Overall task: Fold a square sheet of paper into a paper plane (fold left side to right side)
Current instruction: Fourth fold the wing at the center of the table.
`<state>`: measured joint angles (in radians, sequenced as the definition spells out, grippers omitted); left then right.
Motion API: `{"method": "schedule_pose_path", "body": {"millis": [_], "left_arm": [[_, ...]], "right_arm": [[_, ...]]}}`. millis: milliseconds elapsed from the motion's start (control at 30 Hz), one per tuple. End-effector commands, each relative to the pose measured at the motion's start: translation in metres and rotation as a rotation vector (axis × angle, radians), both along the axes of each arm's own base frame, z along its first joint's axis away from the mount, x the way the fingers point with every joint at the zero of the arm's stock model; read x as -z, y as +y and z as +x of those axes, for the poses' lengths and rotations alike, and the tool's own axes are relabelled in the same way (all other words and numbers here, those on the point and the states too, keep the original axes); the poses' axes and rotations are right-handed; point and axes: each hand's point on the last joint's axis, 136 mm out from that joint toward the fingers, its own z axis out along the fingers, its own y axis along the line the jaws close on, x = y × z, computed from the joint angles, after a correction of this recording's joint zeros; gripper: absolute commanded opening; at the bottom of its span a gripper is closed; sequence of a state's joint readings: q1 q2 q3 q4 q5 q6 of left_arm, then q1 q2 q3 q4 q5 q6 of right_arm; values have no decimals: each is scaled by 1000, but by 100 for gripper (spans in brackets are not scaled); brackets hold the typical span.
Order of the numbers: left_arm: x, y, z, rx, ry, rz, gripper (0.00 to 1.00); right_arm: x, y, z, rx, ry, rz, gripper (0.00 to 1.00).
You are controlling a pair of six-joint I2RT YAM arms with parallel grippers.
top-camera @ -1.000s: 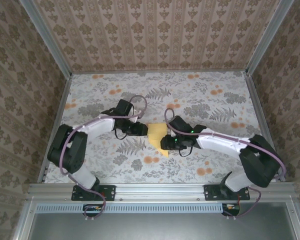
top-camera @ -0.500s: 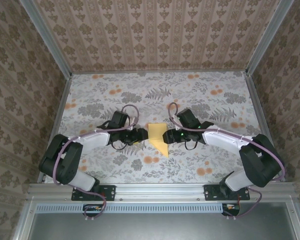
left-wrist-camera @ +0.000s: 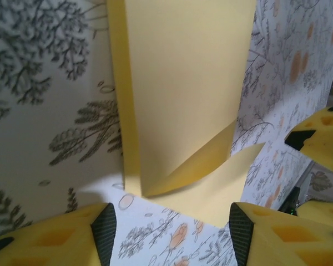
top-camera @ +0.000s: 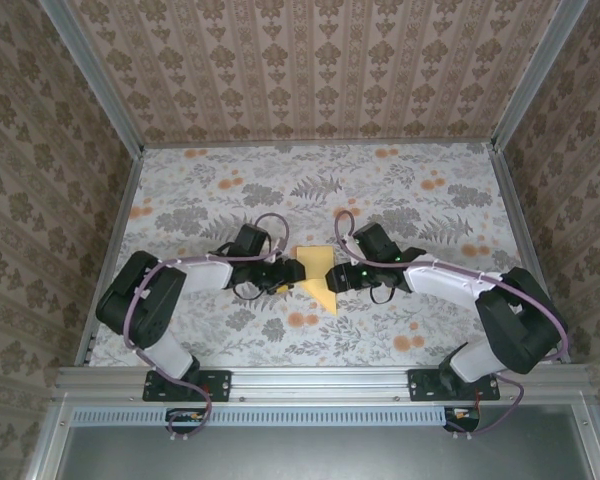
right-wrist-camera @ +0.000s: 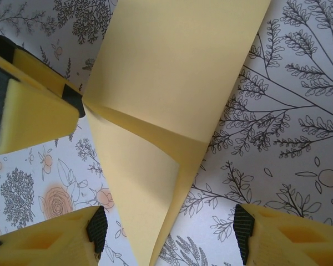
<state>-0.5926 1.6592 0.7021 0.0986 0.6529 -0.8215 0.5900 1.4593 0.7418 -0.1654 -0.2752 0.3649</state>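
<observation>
The yellow sheet of paper (top-camera: 315, 272) lies part-folded in the middle of the worktop (top-camera: 200, 190), closely flanked by the left hand (top-camera: 286, 273) and right hand (top-camera: 337, 277) — both spread, pinching nothing. From above the hands hide its side edges. The wrist views show a lifted flap (left-wrist-camera: 197, 166) — and, from the right wrist, the left hand beside the paper's corner, contact unclear.

The paper (left-wrist-camera: 183, 83) runs off the top edge in the left wrist view, and off both top and bottom in the right wrist view. From above, the left gripper (top-camera: 285, 274) and right gripper (top-camera: 336, 277) cover its side edges; whether they touch it is too small to tell.
</observation>
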Motion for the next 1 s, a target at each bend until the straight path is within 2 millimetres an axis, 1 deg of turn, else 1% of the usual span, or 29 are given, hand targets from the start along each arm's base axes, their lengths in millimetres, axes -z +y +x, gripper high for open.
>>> {"method": "schedule_pose_path", "body": {"millis": [0,100,133,167,300,400,500,633,667,833,967], "left_arm": [[-10,-13,5,21,-15,-43,48],[-14,-14,7,19,-26,-47,40],[-16,-14,8,19,-28,-47,37],[-17,-14,8,18,-30,-46,36],[-26,-13,9,13,-44,-49,32],[-33,-13,9,11,-54,-51,30],[-39,-14,10,14,-60,-54,30],[-44,-17,12,15,-61,-64,30],[-45,-18,11,16,-61,-66,30],[-49,-20,12,21,-63,-71,28],[-49,-21,13,21,-62,-70,27]], "right_arm": [[-8,-1,-2,-11,-46,4,65],[-6,-5,-5,-7,-63,-23,65],[-14,-5,-6,-6,-94,-22,65],[-16,-5,-7,-8,-109,-34,65],[-22,-2,-18,-29,-183,-100,65],[-23,6,-27,-48,-234,-143,65],[-17,15,-32,-54,-262,-181,64],[-7,28,-32,-69,-265,-214,63],[-1,30,-32,-74,-260,-240,62],[9,37,-27,-77,-255,-291,58],[14,37,-23,-68,-255,-318,55]]}}
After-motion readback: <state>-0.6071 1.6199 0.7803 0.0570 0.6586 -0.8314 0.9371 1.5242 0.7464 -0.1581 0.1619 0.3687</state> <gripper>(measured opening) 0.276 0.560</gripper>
